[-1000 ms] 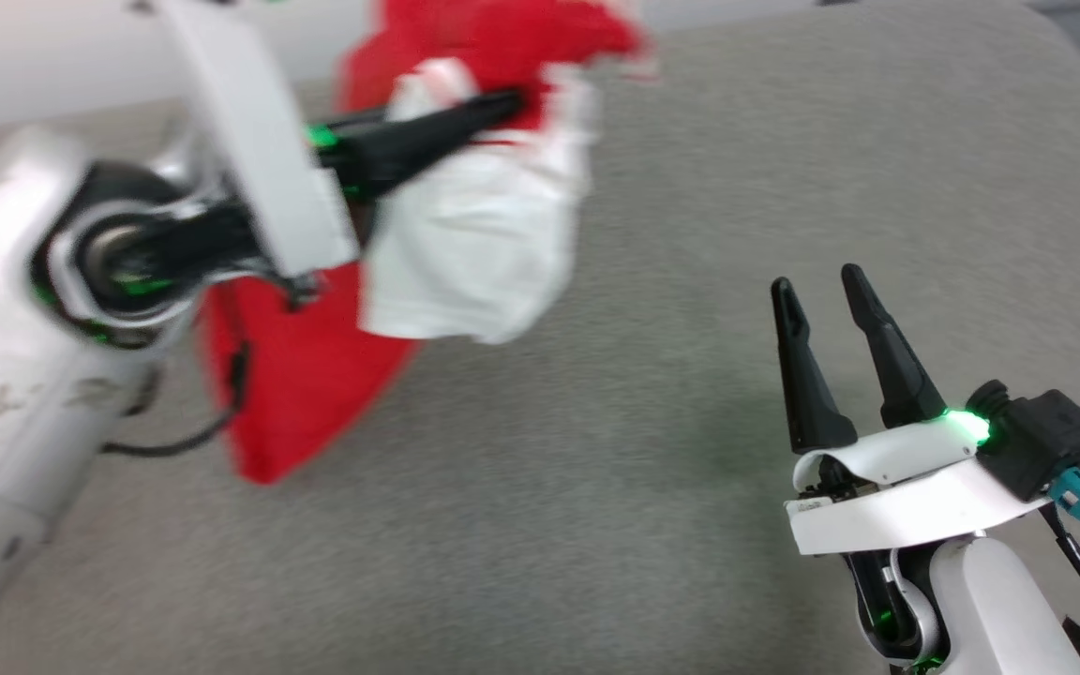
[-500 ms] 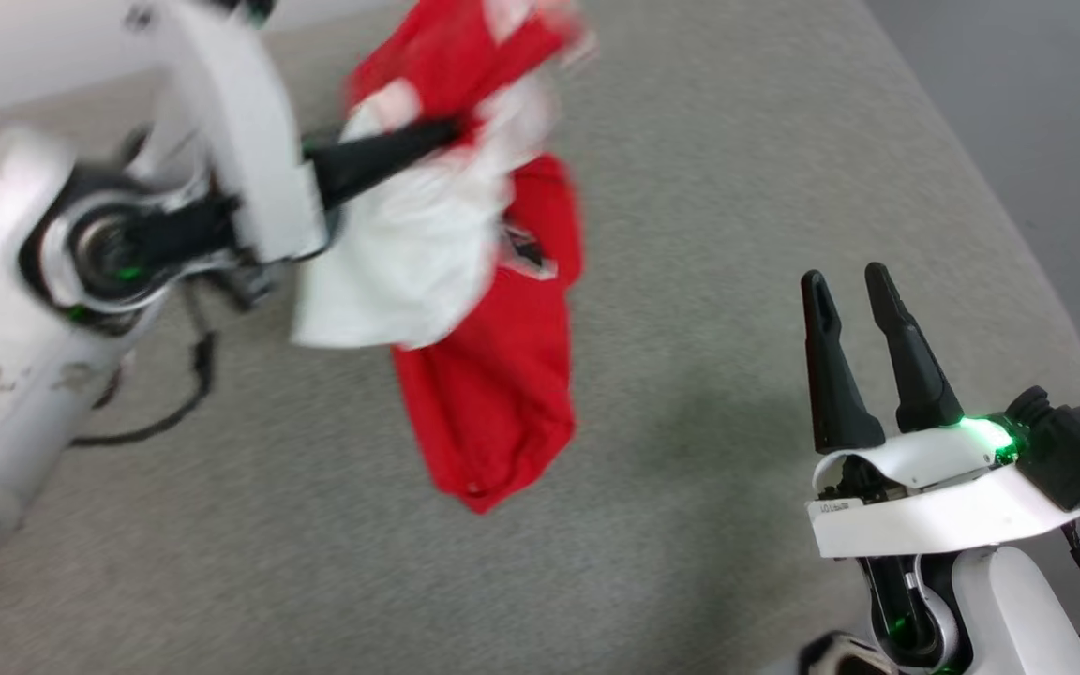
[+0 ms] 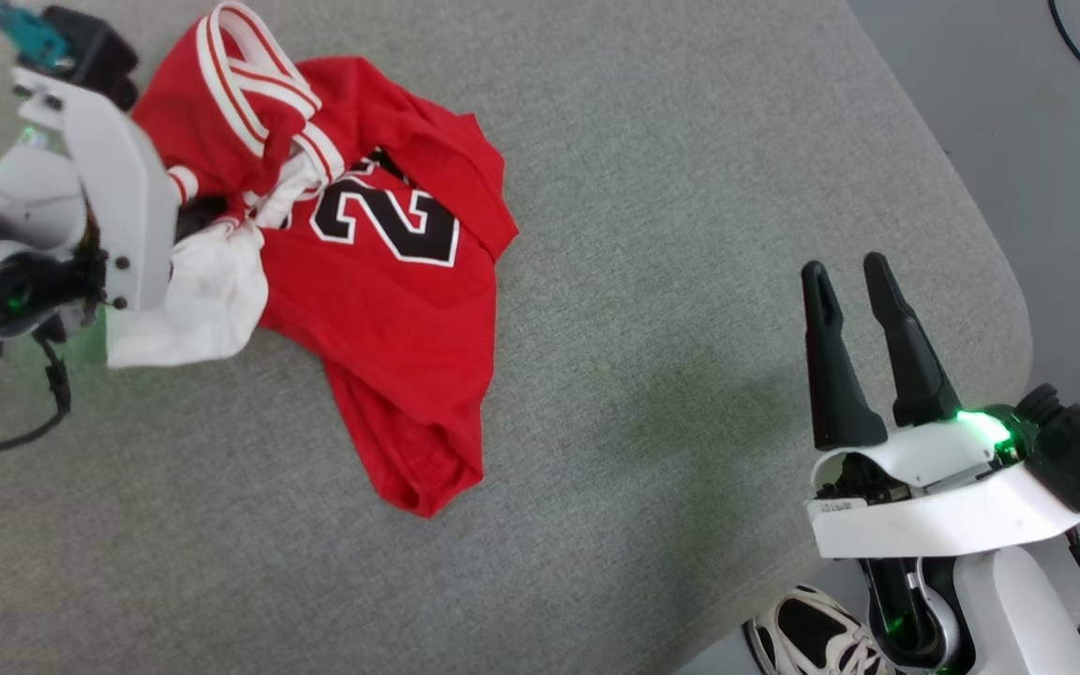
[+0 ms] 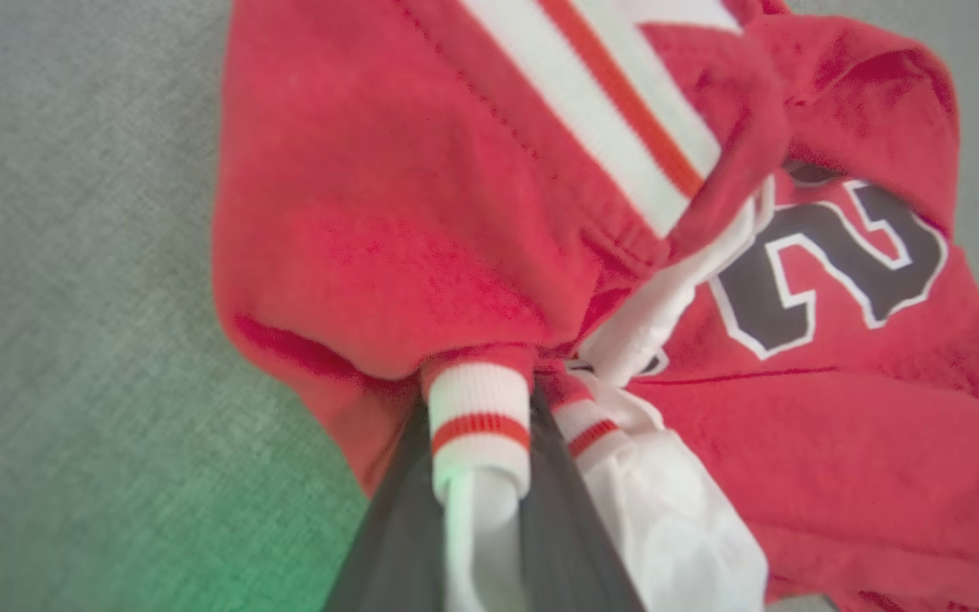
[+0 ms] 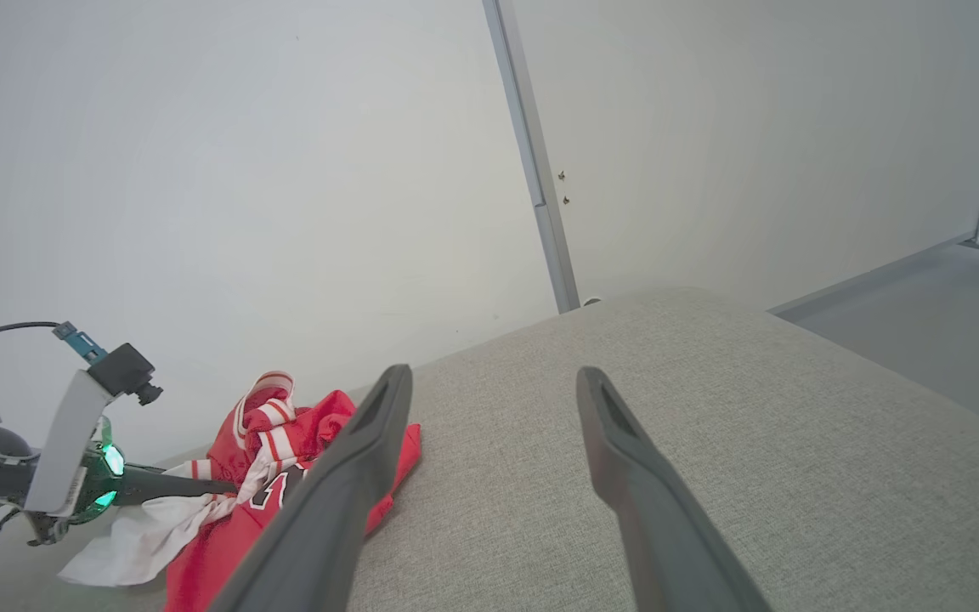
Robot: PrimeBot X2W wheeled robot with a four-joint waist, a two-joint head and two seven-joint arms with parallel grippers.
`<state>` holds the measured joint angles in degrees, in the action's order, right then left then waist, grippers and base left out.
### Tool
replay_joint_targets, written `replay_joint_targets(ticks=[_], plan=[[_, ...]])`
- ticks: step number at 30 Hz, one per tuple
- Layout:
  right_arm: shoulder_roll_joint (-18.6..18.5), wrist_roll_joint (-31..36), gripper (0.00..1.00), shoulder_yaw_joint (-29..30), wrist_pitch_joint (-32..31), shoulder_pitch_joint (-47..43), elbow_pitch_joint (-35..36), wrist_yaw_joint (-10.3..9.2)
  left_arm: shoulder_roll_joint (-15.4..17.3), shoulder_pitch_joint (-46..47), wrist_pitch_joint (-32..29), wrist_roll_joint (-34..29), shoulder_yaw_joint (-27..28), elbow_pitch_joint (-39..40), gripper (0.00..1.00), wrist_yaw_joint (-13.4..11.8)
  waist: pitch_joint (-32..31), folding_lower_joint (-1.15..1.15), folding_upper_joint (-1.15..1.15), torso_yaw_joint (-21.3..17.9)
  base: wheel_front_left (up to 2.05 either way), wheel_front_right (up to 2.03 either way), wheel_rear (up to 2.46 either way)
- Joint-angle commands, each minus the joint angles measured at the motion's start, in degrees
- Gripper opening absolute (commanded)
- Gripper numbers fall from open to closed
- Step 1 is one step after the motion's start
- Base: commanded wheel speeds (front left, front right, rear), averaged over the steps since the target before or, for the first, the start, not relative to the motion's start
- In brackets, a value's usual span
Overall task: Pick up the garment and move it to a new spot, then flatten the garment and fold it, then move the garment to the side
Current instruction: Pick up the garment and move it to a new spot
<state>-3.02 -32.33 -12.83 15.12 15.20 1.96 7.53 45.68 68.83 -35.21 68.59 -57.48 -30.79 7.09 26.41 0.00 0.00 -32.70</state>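
A: State of left gripper (image 4: 479,442)?
B: Far left, pinched on jersey (image 3: 381,309) sleeve cuff (image 4: 479,408).
A: Where's jersey?
B: Crumpled on grey cushion (image 3: 690,187), left side, black numerals showing.
A: And right gripper (image 3: 843,267)?
B: Near right, fingers wide, well apart from jersey.

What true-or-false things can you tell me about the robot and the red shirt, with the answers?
1. The left gripper is pinching a striped sleeve cuff of the garment. True.
2. The right gripper is holding the garment too. False: it is open, holds nothing and is well apart from the garment.
3. The number on the garment is green. False: it is black with white edges.
4. Most of the garment rests on the grey cushion. True.
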Motion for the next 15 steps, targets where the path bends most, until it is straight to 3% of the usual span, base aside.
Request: replay_joint_targets(ticks=[1, 5, 10, 11, 12, 13, 15], plan=[[0.2, -1.0, 1.00, -0.3, 0.0, 0.9, 0.5, -0.08, 0.1, 0.3, -0.2, -3.2, -2.9, -1.4, 0.00, 0.0, 1.8, 0.00, 0.00, -0.7, 0.00, 0.00, 0.00], [0.2, -0.9, 1.00, -0.6, 0.0, 1.1, 1.2, -0.08, -0.8, -0.4, -1.3, -4.5, -7.1, -1.6, 0.00, 0.2, 3.1, 0.00, 0.00, -0.8, 0.00, 0.00, 0.00], [0.2, -0.3, 1.00, -1.1, 0.0, 0.8, 1.2, -0.08, 1.0, -0.4, 0.9, -5.5, -12.3, -0.3, 0.00, 0.2, 3.5, 0.00, 0.00, -0.9, 0.00, 0.00, 0.00], [0.2, 0.0, 1.00, -1.4, 0.0, 1.0, 1.0, -0.08, 1.2, -0.1, 1.7, -5.3, -12.7, -0.1, 0.06, 0.1, 3.3, 0.00, 0.00, -0.8, 0.00, 0.00, 0.00], [0.2, 0.2, 1.00, -1.5, 0.0, 1.3, 0.9, -0.08, 1.4, 0.4, 2.8, -5.4, -13.1, 0.3, 0.18, 0.1, 3.0, 0.00, 0.00, -0.6, 0.00, 0.00, 0.00], [0.1, 0.4, 1.00, -1.3, 0.0, 1.5, 0.8, -0.08, 1.4, 1.1, 4.1, -5.6, -13.3, 0.8, 0.40, 0.1, 2.6, 0.00, 0.00, 0.0, 0.00, 0.00, 0.00], [0.2, 1.5, 1.00, -0.9, 0.0, 1.9, 0.5, -0.08, 0.9, 2.7, 7.2, -5.9, -13.5, 1.6, 1.00, 0.2, 1.6, 0.00, 0.00, 1.7, 0.00, 0.00, 0.00]])
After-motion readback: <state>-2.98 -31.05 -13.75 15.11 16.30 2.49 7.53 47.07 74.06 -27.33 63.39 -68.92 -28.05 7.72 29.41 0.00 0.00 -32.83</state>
